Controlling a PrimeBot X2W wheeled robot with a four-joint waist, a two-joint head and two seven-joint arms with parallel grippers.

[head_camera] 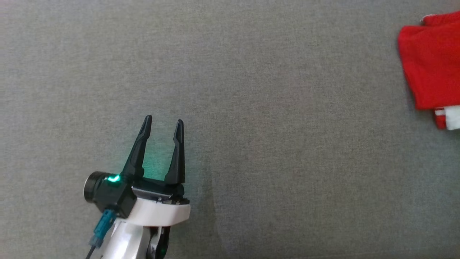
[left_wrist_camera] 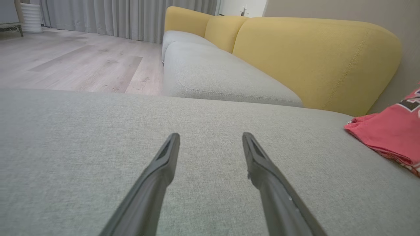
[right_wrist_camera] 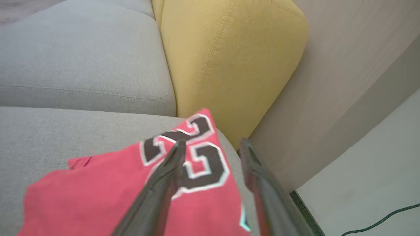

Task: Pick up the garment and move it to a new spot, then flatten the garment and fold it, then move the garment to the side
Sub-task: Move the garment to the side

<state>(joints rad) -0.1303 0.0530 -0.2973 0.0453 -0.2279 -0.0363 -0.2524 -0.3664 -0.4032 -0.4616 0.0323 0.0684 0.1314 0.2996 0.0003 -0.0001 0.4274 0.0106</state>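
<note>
The garment [head_camera: 429,64] is a red jersey with black and white numbers, lying folded on the grey cushion at the far right edge of the head view. In the right wrist view my right gripper [right_wrist_camera: 211,142] hovers over the garment [right_wrist_camera: 98,193] near its numbered corner, jaws apart with nothing between them. My left gripper [head_camera: 163,120] rests low over bare cushion at the lower left, open and empty, far from the jersey. The left wrist view shows the left gripper [left_wrist_camera: 210,134] open, with the garment [left_wrist_camera: 390,134] off to its right.
The grey seat cushion [head_camera: 273,144] spreads wide between the left gripper and the jersey. A yellow backrest [right_wrist_camera: 229,59] and a beige wall [right_wrist_camera: 344,65] stand just beyond the garment. The cushion edge drops to a pale floor [right_wrist_camera: 367,177] with a cable.
</note>
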